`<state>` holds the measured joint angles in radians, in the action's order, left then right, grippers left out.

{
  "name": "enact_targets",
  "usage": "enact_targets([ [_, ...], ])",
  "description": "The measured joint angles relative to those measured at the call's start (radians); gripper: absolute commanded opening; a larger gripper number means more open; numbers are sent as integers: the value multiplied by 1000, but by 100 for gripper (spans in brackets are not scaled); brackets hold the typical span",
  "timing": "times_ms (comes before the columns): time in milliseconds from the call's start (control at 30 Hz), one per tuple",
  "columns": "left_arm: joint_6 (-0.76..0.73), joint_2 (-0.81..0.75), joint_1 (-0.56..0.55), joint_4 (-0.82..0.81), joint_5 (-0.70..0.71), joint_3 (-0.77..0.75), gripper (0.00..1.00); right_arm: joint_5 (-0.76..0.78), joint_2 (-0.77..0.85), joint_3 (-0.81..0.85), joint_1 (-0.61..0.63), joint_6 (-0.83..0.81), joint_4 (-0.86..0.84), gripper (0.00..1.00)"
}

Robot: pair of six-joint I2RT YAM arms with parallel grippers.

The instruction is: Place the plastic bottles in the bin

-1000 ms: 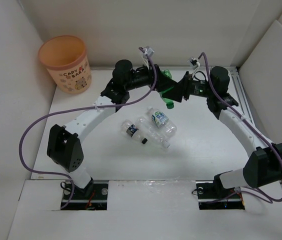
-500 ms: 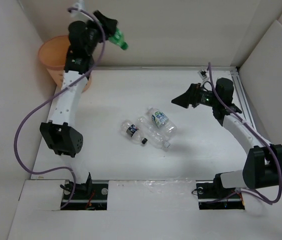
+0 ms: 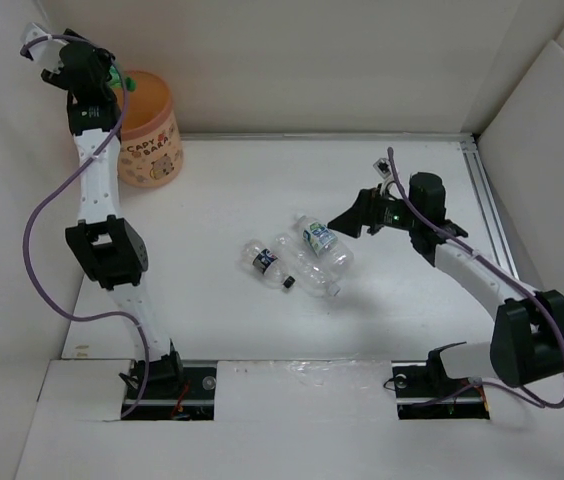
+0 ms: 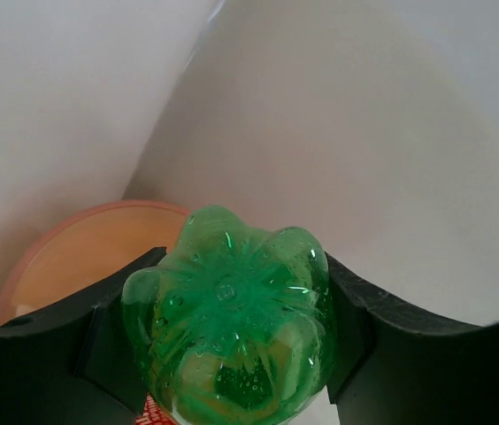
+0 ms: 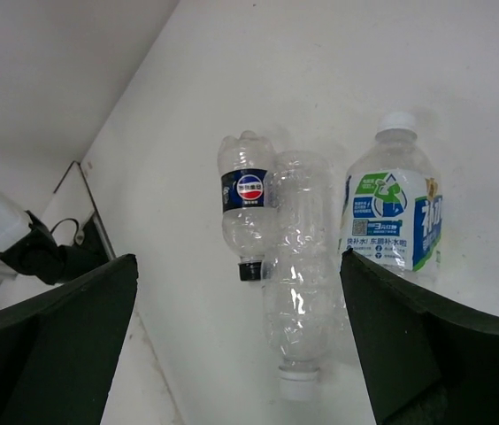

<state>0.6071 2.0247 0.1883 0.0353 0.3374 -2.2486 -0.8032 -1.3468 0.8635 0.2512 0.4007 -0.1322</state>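
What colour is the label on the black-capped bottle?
The label is dark blue with a round red-white-blue logo, best seen in the right wrist view.

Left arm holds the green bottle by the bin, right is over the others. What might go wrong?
In the left wrist view the green plastic bottle looks offset from the mouth of the round orange bin; released now, it may miss.
The three clear plastic bottles lie tight side by side, so the open right jaws may nudge neighbours.

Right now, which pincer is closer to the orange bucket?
Left. The left pincer holds a green bottle right at the orange bucket rim in the far-left corner. The right pincer hangs open near the clear bottles mid-table, well away.
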Motion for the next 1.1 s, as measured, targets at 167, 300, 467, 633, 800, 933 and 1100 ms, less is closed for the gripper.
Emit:
enact_targets([
  [167, 27, 91, 23, 20, 15, -6, 100, 101, 69, -16, 11, -43, 31, 100],
  [300, 34, 138, 62, 61, -28, -37, 100, 262, 72, 11, 60, -103, 135, 100],
  [467, -13, 127, 101, 52, -217, -72, 100, 393, -29, 58, 161, -157, 242, 100],
  [633, -30, 33, 86, 50, -456, -55, 100, 530, -106, 65, 263, -182, 314, 100],
  [800, -70, -183, -23, 53, -603, 77, 100, 644, -165, 88, 301, -188, 326, 100],
  [933, -117, -386, -210, 43, -655, 244, 100, 729, -203, 116, 312, -187, 325, 100],
  [1100, -147, -575, -455, -16, -653, 513, 100, 794, -275, 122, 327, -168, 351, 99],
])
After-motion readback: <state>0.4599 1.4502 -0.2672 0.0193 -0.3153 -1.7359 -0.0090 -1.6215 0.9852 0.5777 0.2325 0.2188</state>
